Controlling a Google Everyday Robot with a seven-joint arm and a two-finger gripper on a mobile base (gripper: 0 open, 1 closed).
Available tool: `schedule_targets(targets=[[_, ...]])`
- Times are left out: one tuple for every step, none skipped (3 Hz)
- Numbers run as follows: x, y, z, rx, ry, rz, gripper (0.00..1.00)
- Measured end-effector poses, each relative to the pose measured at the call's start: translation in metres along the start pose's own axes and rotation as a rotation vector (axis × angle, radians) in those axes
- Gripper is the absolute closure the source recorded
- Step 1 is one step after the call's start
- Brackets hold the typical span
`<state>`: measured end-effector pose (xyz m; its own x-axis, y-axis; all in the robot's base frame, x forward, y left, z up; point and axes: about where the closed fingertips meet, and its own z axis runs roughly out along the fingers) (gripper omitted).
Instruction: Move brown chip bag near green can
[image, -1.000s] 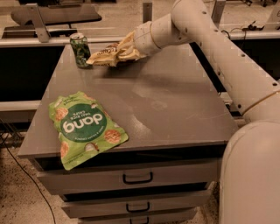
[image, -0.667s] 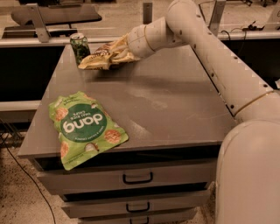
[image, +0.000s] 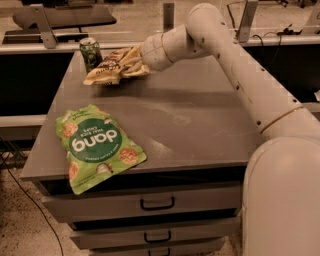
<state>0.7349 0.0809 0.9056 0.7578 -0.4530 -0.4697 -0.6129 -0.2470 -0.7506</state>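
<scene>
I read the brown chip bag as a very light, soft load: thin crinkly film, mostly air, with brittle chips inside. It sags under its own weight and should slide easily on the smooth grey cabinet top. A hard squeeze on the puffed middle would likely crush the contents, so I judge a flat edge or sealed end the better place to pinch.

The gripper is at the far edge of the cabinet top, at the end of the white arm reaching in from the right. It is opening at the right end of the bag, and the film bunches up where it meets the claw. From there the bag stretches left and slightly towards me, its right end raised and its left end drooping to the surface. I cannot tell whether that low end touches the top.

The green can stands upright at the far left corner, just beyond the bag's left half and very close to it. The green "dang" chip bag lies flat at the near left edge, well apart from both.
</scene>
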Motion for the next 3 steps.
schedule_targets(targets=[[0.002, 0.003, 0.001, -0.005, -0.011, 0.002, 0.38], [0.010, 0.004, -0.001, -0.001, -0.008, 0.017, 0.15], [0.018, 0.000, -0.012, 0.018, 0.009, 0.028, 0.00]])
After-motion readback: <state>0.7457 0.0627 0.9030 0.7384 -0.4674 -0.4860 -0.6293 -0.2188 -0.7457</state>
